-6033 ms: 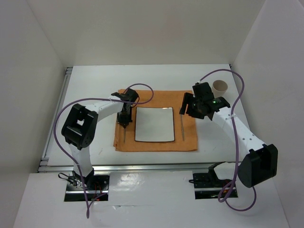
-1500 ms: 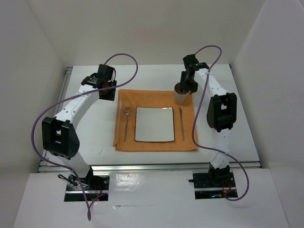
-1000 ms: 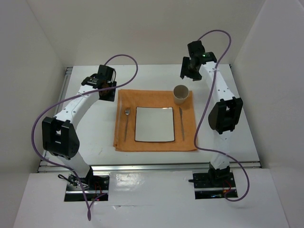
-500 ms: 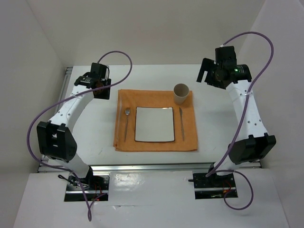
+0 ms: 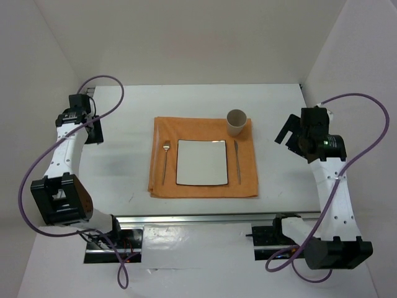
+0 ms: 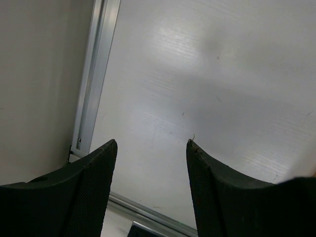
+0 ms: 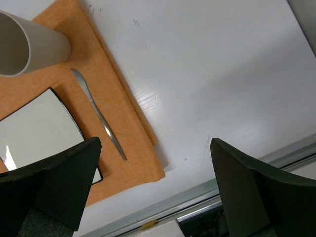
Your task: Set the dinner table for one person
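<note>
On the white dinner table (image 5: 124, 180) lies an orange cloth (image 5: 203, 186). A white square plate (image 5: 201, 162) sits in its middle, with a fork (image 5: 165, 160) to its left and a knife (image 5: 237, 161) to its right. A beige cup (image 5: 236, 121) stands upright on the cloth's far right corner. My left gripper (image 5: 93, 129) hangs open and empty over bare table near the left rail (image 6: 94, 74), well left of the cloth. My right gripper (image 5: 285, 133) is open and empty, right of the cloth. The right wrist view shows the cup (image 7: 29, 47), knife (image 7: 96, 113) and plate (image 7: 39, 128) beyond its open gripper (image 7: 154, 140).
White walls enclose the table on the left, back and right. Aluminium rails run along the left edge and the near edge (image 5: 198, 217). Purple cables loop from both arms. Bare tabletop (image 7: 222, 74) lies between the cloth (image 7: 123, 128) and the right wall.
Both arms have swung outward from the cloth, the left toward the left rail, the right toward the right wall and nearer. The right gripper has opened wider. The cup stands alone.
</note>
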Available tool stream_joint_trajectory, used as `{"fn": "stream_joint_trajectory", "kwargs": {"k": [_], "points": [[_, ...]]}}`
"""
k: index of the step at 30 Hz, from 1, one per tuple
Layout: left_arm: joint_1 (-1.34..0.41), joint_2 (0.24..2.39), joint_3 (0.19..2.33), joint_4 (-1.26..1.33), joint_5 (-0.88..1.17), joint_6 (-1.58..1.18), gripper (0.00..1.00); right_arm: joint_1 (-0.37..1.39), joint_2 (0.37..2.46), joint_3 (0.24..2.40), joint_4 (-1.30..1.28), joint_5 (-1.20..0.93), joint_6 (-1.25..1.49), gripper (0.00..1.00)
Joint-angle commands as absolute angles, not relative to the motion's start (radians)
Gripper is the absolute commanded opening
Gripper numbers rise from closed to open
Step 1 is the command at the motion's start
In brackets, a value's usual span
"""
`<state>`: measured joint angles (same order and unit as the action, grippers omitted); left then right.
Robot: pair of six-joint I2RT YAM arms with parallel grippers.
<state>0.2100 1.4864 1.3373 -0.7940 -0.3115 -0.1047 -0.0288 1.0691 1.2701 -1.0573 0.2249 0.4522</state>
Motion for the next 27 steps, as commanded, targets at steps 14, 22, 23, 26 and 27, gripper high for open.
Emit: {"fn": "stream_joint_trajectory", "kwargs": {"k": [14, 22, 23, 26, 27], "points": [[0.314, 1.253, 1.197, -0.857, -0.245, -0.015, 0.65, -0.023, 0.853, 1.298, -1.183, 0.229, 0.483, 1.00], [0.314, 1.177, 1.177, -0.867, -0.236, -0.005, 0.67, -0.023, 0.830, 1.298, -1.183, 0.178, 0.483, 1.00], [0.314, 1.177, 1.177, -0.867, -0.236, -0.005, 0.67, -0.023, 0.830, 1.298, -1.192, 0.178, 0.483, 1.00], [0.314, 1.157, 1.158, -0.867, -0.227, 0.005, 0.67, -0.023, 0.830, 1.298, -1.192, 0.158, 0.474, 1.00], [0.314, 1.146, 1.158, -0.867, -0.227, 0.005, 0.67, -0.023, 0.830, 1.298, -1.192, 0.158, 0.474, 1.00]]}}
